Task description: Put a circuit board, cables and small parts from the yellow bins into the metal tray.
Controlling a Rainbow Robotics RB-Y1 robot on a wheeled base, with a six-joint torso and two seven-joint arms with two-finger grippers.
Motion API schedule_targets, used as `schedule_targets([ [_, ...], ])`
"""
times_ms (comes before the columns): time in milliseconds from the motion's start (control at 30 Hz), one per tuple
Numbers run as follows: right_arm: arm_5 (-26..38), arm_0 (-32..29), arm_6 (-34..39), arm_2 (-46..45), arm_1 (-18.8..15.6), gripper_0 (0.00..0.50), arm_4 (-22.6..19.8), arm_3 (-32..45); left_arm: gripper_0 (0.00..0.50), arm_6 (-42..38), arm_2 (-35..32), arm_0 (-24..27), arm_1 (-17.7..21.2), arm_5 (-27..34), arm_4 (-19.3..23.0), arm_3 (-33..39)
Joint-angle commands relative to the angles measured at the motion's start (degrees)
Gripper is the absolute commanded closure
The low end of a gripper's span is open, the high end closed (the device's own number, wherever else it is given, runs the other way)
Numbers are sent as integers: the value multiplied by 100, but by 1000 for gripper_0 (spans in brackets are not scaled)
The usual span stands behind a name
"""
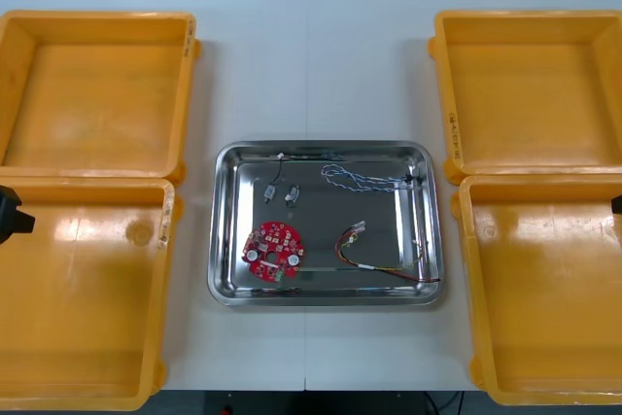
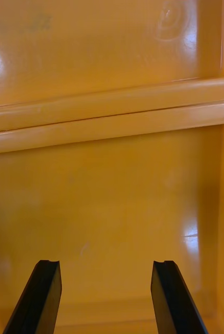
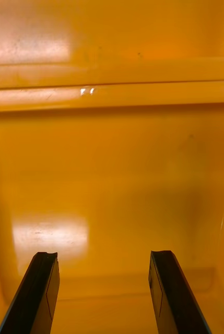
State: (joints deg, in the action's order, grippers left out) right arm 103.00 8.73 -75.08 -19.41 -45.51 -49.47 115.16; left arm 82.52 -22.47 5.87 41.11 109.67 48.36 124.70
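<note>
The metal tray [image 1: 213, 240] sits at the table's middle. Inside it lie a round red circuit board [image 1: 275, 250] at its front left, a twisted blue and white cable [image 1: 362, 179] at its back right, and a red and yellow cable [image 1: 377, 261] at its front right. Two small metal parts [image 1: 283, 193] lie behind the board. My left gripper [image 3: 104, 255] is open over the bare floor of the near left bin [image 1: 83, 308], with a black piece of it showing at the table's left edge [image 1: 12, 213]. My right gripper [image 2: 106, 263] is open over the near right bin [image 1: 549, 308].
The far left bin [image 1: 92, 94] and the far right bin [image 1: 530, 94] have bare floors. Ahead of each gripper's fingers run the touching rims of the two bins on that side [image 3: 112, 88] [image 2: 112, 120]. White table shows between the bins and the tray.
</note>
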Motion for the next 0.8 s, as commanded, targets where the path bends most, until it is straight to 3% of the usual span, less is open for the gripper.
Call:
schedule_targets([
  [33, -43, -47, 231, -19, 24, 0, -28, 42, 0, 397, -293, -315, 257, 33, -63, 203],
  [367, -43, -47, 231, -19, 24, 0, -28, 42, 0, 423, -364, -394, 257, 33, -63, 212],
  [800, -43, -47, 231, -19, 24, 0, -28, 42, 0, 309, -285, -78, 283, 33, -72, 195],
])
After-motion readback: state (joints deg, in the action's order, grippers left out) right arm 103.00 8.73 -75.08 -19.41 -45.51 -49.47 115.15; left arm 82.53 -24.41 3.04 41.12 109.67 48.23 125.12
